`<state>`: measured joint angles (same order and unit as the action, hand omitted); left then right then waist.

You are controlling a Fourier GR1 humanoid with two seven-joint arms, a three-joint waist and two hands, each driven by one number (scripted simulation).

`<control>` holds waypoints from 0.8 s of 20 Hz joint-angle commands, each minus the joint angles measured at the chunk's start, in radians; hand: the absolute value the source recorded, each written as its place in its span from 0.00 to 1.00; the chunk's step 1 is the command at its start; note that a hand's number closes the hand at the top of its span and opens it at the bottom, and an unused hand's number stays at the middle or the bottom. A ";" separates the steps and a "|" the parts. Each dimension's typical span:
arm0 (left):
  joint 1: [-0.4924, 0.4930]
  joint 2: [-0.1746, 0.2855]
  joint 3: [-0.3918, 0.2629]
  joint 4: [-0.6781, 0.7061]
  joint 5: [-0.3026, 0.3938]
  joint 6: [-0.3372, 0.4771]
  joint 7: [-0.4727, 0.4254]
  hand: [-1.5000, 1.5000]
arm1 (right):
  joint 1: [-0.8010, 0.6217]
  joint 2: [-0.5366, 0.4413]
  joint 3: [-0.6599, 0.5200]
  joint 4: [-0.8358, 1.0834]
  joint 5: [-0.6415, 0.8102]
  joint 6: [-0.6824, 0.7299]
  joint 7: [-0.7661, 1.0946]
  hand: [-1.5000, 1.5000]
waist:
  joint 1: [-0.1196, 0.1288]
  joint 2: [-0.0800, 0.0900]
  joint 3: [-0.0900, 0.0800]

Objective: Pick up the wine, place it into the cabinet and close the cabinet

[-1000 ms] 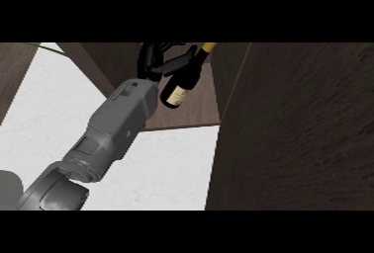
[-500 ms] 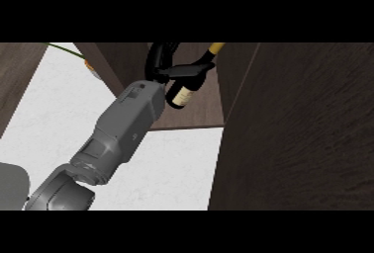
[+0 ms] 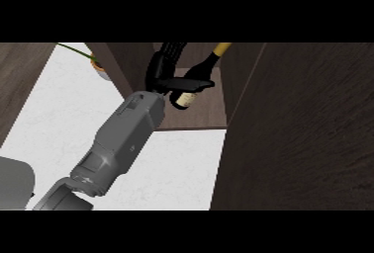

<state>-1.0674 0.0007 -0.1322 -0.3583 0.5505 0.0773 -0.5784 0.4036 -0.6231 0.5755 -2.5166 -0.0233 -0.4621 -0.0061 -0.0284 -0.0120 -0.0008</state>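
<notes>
Upper centre, the left hand [image 3: 164, 69] is open beside the wine [image 3: 184, 99], over the open cabinet's [image 3: 208, 116] floor. Best to have the base well inside, clear of the door [image 3: 306, 128], before closing it.

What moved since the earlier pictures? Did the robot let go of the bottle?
Yes. The left hand slid a little to the right in the view, while the wine bottle stayed in place inside the cabinet. The plant at the upper left shows more now. The hand has opened beside the bottle, and the cabinet is still open.
</notes>
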 commanded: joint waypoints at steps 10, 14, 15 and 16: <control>0.394 -0.001 -0.214 -0.425 0.099 0.005 0.054 0.00 | 0.060 -0.008 0.029 -0.186 -0.018 -0.032 0.078 0.00 | 0.037 -0.010 0.000; 0.485 0.002 -0.234 -0.585 0.060 0.060 0.126 0.00 | 0.077 -0.015 0.033 -0.200 -0.010 -0.045 0.074 0.00 | 0.043 -0.009 0.001; 0.489 0.042 -0.227 -0.625 0.071 0.043 0.160 0.00 | 0.054 -0.034 -0.018 -0.241 -0.027 -0.054 0.121 0.00 | 0.049 -0.008 0.000; 0.560 0.019 -0.277 -0.659 0.037 0.054 0.130 0.00 | 0.057 -0.035 -0.016 -0.217 -0.042 -0.043 0.118 0.00 | 0.047 -0.005 0.001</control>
<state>-0.6230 0.0120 -0.3536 -0.8821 0.6117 0.1060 -0.4737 0.4081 -0.6284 0.5705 -2.5166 -0.0187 -0.5026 0.0100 0.0150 -0.0196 -0.0007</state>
